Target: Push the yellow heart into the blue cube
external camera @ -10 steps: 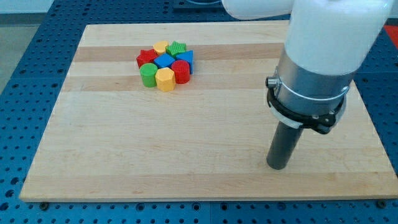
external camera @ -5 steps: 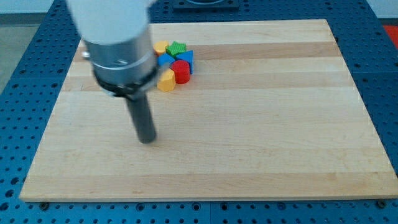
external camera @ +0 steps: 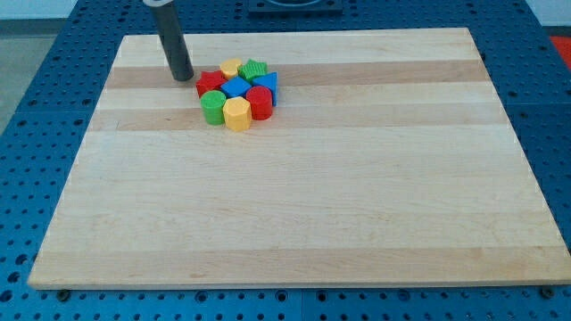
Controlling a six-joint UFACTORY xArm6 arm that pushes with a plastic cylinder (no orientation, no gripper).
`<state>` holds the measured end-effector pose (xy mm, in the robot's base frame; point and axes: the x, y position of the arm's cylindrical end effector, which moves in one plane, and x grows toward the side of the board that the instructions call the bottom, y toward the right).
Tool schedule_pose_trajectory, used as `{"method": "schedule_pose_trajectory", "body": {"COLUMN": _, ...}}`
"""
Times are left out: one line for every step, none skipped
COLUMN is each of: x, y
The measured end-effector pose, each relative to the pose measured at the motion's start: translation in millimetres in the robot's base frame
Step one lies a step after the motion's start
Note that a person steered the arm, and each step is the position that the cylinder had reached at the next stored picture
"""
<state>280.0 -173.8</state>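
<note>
The yellow heart [external camera: 236,114] sits at the top of a tight cluster of blocks in the upper left part of the wooden board [external camera: 294,214]. The blue cube [external camera: 236,87] lies in the cluster's middle, just below the heart. My tip [external camera: 182,77] rests on the board at the cluster's upper left, a short gap left of the red star [external camera: 210,83]. The tip is to the left of the heart, apart from it.
A green cylinder [external camera: 213,107] lies left of a yellow hexagon and a red cylinder [external camera: 260,103] right of it. The heart [external camera: 231,68], a green block [external camera: 254,69] and a blue triangle [external camera: 267,83] form the cluster's top and right side.
The rod swept from the board's right side to its left, then up to the top left beside the cluster. The blocks have not moved.
</note>
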Motion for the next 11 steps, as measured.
{"method": "schedule_pose_trajectory", "body": {"x": -21, "y": 43}}
{"method": "schedule_pose_trajectory", "body": {"x": -26, "y": 57}}
{"method": "schedule_pose_trajectory", "body": {"x": -26, "y": 58}}
{"method": "schedule_pose_trajectory", "body": {"x": -23, "y": 62}}
{"method": "schedule_pose_trajectory", "body": {"x": -17, "y": 62}}
{"method": "schedule_pose_trajectory", "body": {"x": -12, "y": 62}}
{"method": "schedule_pose_trajectory", "body": {"x": -6, "y": 62}}
{"method": "schedule_pose_trajectory", "body": {"x": 6, "y": 62}}
{"method": "schedule_pose_trajectory", "body": {"x": 16, "y": 62}}
{"method": "schedule_pose_trajectory", "body": {"x": 24, "y": 64}}
{"method": "schedule_pose_trajectory", "body": {"x": 34, "y": 77}}
